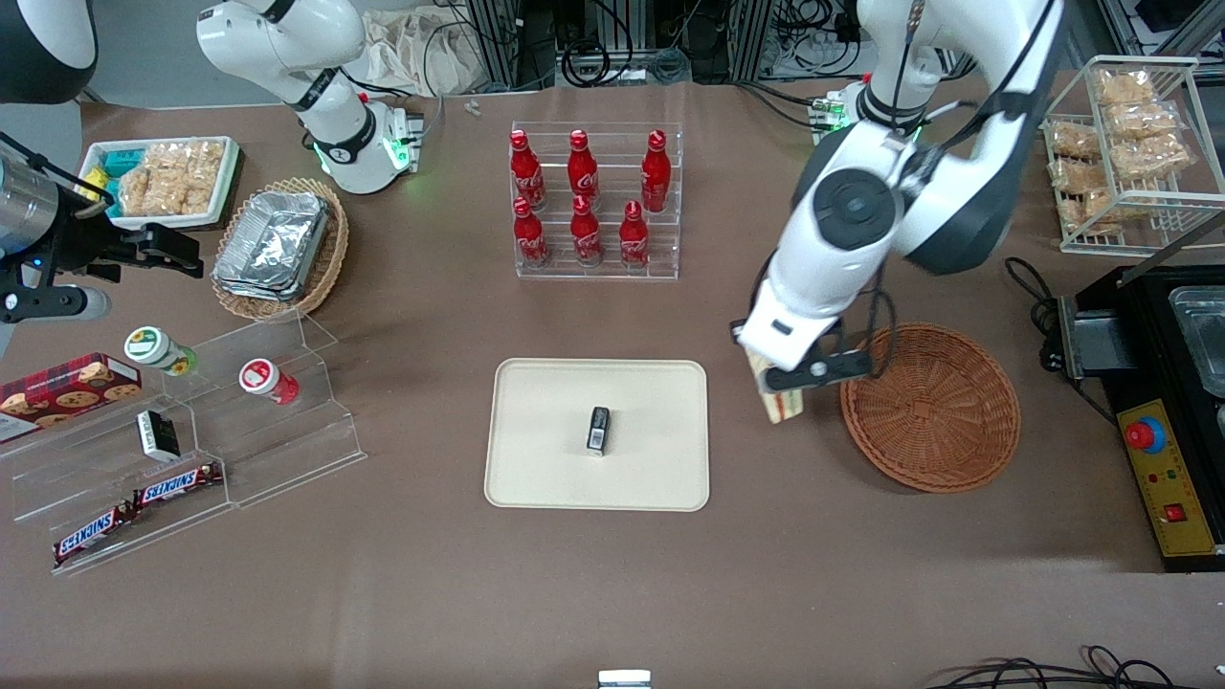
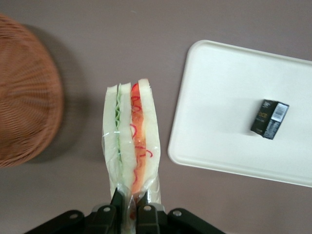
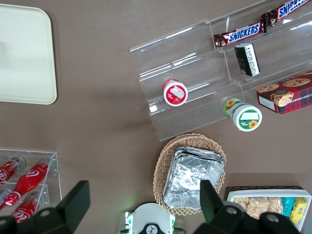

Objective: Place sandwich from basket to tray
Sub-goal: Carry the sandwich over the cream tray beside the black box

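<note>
Between the tray [image 1: 536, 450] and the basket [image 1: 943, 421], the gripper [image 1: 787, 390] hangs above the bare counter [image 1: 612, 593] with its jaws clenched on the sandwich [image 2: 130, 134], one wrapped wedge held on edge by its narrow end. The wedge is out of the round brown basket, which now looks empty, but not yet over the cream tray; in my judgement the carry is in hand, roughly midway, with the set-down not yet done. The next move calls for travelling sideways toward the parked arm's end until the wedge is over the tray, then lowering and letting go on a bare part, steering off the one small black box [image 1: 598, 429] lying near the tray's middle. Nearer the front camera than the tray, toward the parked arm's end, two Snickers bars [image 1: 134, 507] lie on a clear stepped stand, with one more black box and two capped cups on its upper steps, and one cookie box beside it. Farther off stands a clear rack of six red bottles [image 1: 584, 196].
</note>
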{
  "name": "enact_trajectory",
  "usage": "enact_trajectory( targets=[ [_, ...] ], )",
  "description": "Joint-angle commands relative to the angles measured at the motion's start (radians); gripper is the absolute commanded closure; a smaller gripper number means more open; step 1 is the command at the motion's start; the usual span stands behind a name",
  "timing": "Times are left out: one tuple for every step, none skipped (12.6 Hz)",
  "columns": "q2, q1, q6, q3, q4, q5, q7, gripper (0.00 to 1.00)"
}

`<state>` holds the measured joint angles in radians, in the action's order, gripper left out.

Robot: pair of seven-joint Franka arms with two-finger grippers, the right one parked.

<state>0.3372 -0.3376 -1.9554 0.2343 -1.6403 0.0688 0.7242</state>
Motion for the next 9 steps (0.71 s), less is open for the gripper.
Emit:
enact_trajectory(
  targets=[
    [0.123, -0.046, -0.039, -0.007, 0.095, 0.028, -0.019, 1.0],
    [0.152, -0.066, -0.074, -0.009, 0.105, 0.045, -0.019, 1.0],
    [0.175, -0.072, -0.112, -0.009, 0.105, 0.055, -0.019, 1.0],
    [0.196, -0.086, -0.141, -0.007, 0.105, 0.06, -0.019, 1.0],
    [0.213, -0.095, -0.164, -0.009, 0.105, 0.06, -0.017, 1.0],
    [0.239, -0.098, -0.196, -0.007, 0.105, 0.06, -0.017, 1.0],
    [0.265, -0.1, -0.217, -0.007, 0.108, 0.059, -0.019, 1.0],
    [0.29, -0.104, -0.221, -0.007, 0.115, 0.059, -0.019, 1.0],
    [0.304, -0.115, -0.223, -0.007, 0.119, 0.059, -0.017, 1.0]
  ],
)
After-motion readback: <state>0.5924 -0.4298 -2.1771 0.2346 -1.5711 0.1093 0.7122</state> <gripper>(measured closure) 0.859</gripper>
